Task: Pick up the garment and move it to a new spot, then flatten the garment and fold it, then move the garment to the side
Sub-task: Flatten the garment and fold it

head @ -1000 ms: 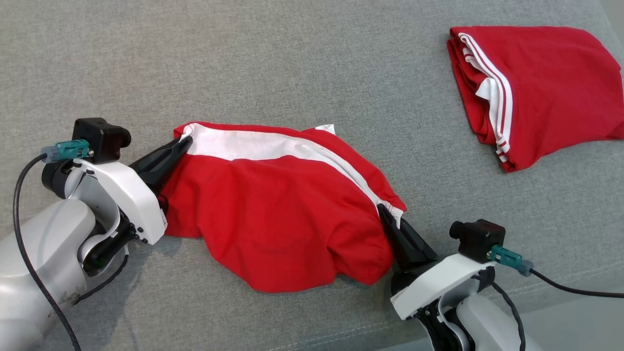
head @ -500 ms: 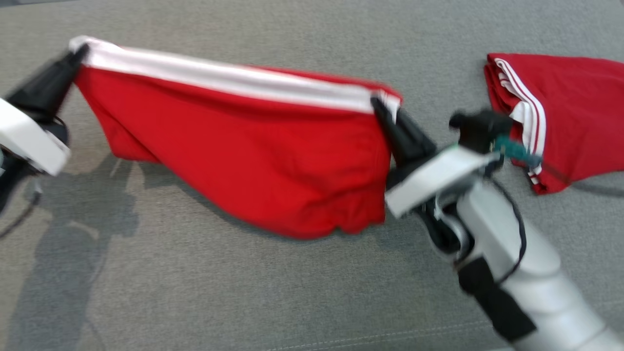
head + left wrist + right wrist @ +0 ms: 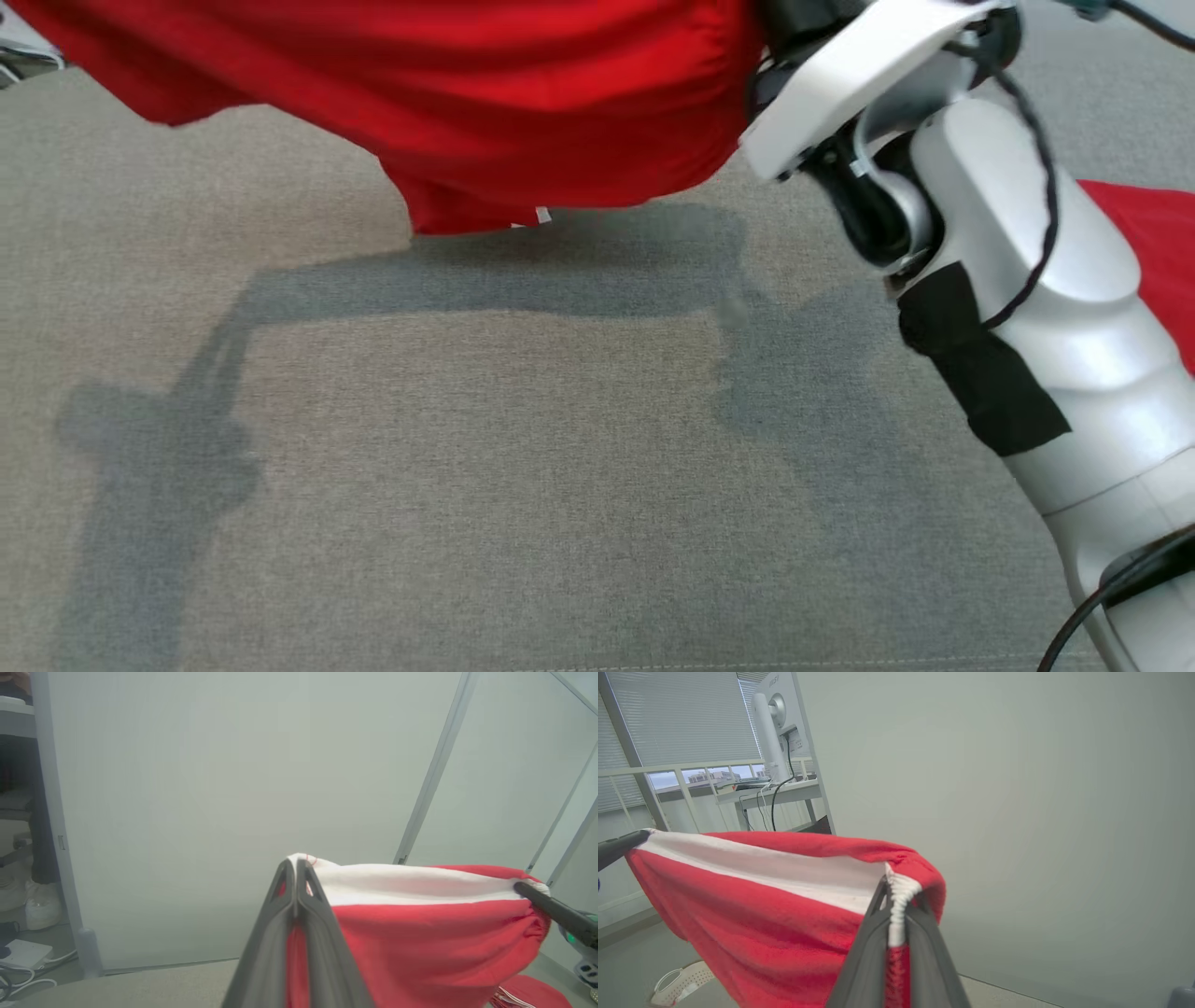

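The red garment (image 3: 485, 103) hangs in the air over the far part of the grey surface (image 3: 560, 485), its white band (image 3: 411, 884) pulled long from side to side. My left gripper (image 3: 295, 865) pinches its left end shut tight, my right gripper (image 3: 899, 893) its right end.

Bright, diffuse, even. Throws soft-edged grey shadows on the fabric surface (image 3: 523, 541) just below the garment (image 3: 467, 93) and out to both its sides. Looks hazy, low-contrast behind the garment in both wrist views. Skews partition rails (image 3: 430, 765) above the garment. Softens its folds slightly.
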You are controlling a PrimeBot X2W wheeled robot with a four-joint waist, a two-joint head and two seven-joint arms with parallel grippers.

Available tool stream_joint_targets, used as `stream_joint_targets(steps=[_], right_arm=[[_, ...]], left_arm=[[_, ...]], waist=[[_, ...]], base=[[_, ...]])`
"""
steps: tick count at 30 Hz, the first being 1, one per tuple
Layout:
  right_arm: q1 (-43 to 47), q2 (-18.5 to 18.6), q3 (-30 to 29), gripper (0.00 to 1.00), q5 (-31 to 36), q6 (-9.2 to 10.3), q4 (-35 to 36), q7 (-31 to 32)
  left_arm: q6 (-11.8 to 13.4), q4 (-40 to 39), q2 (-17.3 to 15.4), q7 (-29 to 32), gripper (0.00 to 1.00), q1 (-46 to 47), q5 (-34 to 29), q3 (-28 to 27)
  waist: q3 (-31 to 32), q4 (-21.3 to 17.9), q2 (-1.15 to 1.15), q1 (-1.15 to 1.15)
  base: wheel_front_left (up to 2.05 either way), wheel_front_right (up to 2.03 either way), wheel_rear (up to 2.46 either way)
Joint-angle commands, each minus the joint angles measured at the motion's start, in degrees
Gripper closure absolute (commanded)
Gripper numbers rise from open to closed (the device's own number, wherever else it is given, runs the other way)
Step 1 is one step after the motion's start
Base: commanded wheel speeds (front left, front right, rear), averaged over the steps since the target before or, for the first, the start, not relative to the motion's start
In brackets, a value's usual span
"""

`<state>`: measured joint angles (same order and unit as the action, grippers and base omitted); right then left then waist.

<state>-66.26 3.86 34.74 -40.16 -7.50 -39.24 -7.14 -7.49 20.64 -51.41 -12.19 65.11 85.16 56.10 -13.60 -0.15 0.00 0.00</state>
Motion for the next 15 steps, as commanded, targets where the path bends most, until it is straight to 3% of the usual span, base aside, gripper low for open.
stream_joint_targets(steps=[1, 4, 8, 15], right_arm=[[0.9, -1.0, 0.8, 1.00, -1.3, 0.01, 1.5, 1.3], [4.5, -0.9, 5.6, 1.00, -6.6, 0.01, 4.0, 9.5], [11.3, 3.0, 9.6, 1.00, -12.8, 0.01, 9.1, 19.0], [22.9, 9.3, 9.5, 1.00, -20.4, 0.01, 16.2, 31.2]], left_arm=[[0.0, -0.8, -3.0, -0.5, 1.00, -0.6, 0.8, -2.1], [0.0, -4.1, -5.0, -0.6, 1.00, -6.9, 3.1, 0.0], [0.0, -7.4, -7.6, -1.5, 1.00, -15.9, 3.7, 3.2], [0.0, -12.2, -11.3, -2.0, 1.00, -26.6, 4.8, 7.2]], waist=[[0.2, 0.3, 0.00, 0.00], [0.3, 0.4, 0.00, 0.00], [0.7, 0.0, 0.00, 0.00], [2.6, -0.9, 0.00, 0.00]], base=[[0.00, 0.00, 0.00], [0.00, 0.00, 0.00], [0.00, 0.00, 0.00], [0.00, 0.00, 0.00]])
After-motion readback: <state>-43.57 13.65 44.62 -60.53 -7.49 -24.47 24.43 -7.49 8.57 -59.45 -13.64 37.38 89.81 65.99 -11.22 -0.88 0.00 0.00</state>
